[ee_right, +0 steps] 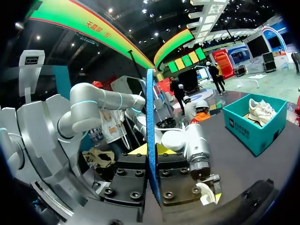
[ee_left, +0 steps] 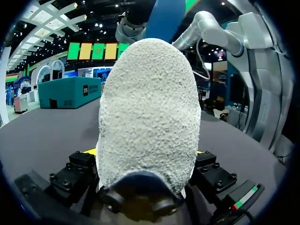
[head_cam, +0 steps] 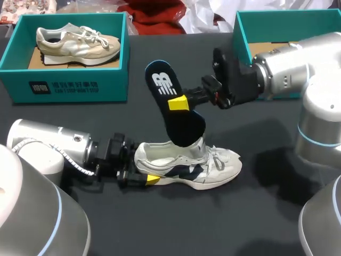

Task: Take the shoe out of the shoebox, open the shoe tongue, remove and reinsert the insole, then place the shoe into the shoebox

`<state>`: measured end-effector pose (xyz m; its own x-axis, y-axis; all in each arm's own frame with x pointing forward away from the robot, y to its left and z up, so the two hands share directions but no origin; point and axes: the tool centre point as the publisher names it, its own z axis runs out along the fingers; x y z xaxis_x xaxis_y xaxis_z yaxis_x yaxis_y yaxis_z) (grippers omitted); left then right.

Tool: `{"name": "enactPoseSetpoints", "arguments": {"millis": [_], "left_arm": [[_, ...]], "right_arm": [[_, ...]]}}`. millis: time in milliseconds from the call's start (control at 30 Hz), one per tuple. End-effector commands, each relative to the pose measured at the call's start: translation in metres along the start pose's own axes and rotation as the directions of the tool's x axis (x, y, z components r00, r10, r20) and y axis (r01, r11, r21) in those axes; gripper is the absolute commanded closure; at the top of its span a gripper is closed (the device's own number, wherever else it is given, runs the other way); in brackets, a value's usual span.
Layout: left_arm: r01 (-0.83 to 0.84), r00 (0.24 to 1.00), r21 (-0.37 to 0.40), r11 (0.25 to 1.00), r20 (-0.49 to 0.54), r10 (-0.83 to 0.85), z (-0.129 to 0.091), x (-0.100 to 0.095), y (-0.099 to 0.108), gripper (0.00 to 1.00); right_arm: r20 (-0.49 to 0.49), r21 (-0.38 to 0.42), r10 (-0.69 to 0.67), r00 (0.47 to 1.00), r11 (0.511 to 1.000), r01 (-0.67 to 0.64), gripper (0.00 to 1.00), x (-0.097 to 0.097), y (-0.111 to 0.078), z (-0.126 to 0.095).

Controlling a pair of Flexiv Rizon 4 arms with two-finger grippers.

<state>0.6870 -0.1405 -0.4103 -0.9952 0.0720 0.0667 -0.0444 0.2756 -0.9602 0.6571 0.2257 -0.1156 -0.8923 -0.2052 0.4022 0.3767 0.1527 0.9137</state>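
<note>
Clamping the shoe at its heel between both fingers of the left hand, pinning it sole-down on the worktop at the near side, toe pointing right. Pinching the insole about mid-length in the right hand just above the shoe, fingers narrowed onto its two faces. Holding it steeply tilted, logo end raised toward the far side, toe end hanging in the air above the shoe's opening.

Judging this as the insole step, partway. Not telling from one moment whether it is going out or in.

Doing it well:
- keeping the heel clamp firm against lift
- moving the insole along the shoe's length, not across
- guiding its toe end under the tongue and clear of the laces
- avoiding any fold

Noting farther back the left shoebox, carrying a second shoe. Noting also the right shoebox, with no shoe showing in its visible part, so probably the destination.
</note>
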Motion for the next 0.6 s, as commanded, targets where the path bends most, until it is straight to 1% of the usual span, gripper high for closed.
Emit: {"name": "enactPoseSetpoints", "arguments": {"millis": [33, 467, 600], "left_arm": [[0.000, 1.000, -0.001, 1.000, 0.000, 0.000, 0.001, -0.001, 0.003, 1.00], [0.000, 1.000, -0.001, 1.000, 0.000, 0.000, 0.001, -0.001, 0.003, 1.00], [0.000, 1.000, -0.001, 1.000, 0.000, 0.000, 0.001, -0.001, 0.003, 1.00]], "right_arm": [[0.065, -0.094, -0.001, 0.998, 0.996, 0.007, 1.00, 0.024, -0.015, -0.013], [0.065, -0.094, -0.001, 0.998, 0.996, 0.007, 1.00, 0.024, -0.015, -0.013], [0.099, -0.095, -0.025, 0.995, 0.995, 0.035, 1.00, 0.039, -0.005, -0.020]]}}
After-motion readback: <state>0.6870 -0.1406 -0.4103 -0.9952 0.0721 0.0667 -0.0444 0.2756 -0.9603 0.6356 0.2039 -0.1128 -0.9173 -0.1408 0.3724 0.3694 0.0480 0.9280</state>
